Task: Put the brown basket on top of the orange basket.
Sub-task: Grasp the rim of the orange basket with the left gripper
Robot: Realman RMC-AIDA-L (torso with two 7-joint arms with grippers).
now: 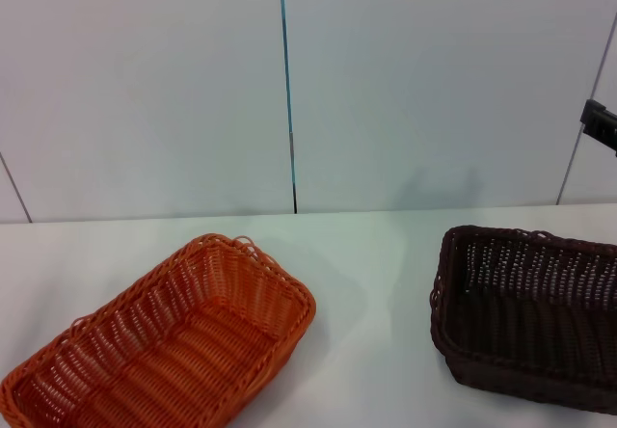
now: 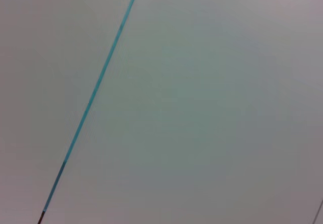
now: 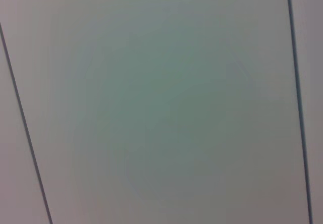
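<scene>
Cropping brown basket (image 1: 528, 317), orange basket (image 1: 164, 341)

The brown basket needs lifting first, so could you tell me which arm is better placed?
Probably the right: the brown basket sits on the robot's right, the orange basket on its left. Only the right gripper's tip is visible.

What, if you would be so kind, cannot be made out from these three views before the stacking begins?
- Brown basket: the head view's right edge cuts off its far end.
- Orange basket: its near corner runs off the bottom edge of the head view.
- Left gripper: out of frame everywhere; the wrist views show only wall panels.
- Right gripper: only its tip shows, at the head view's right edge.
</scene>
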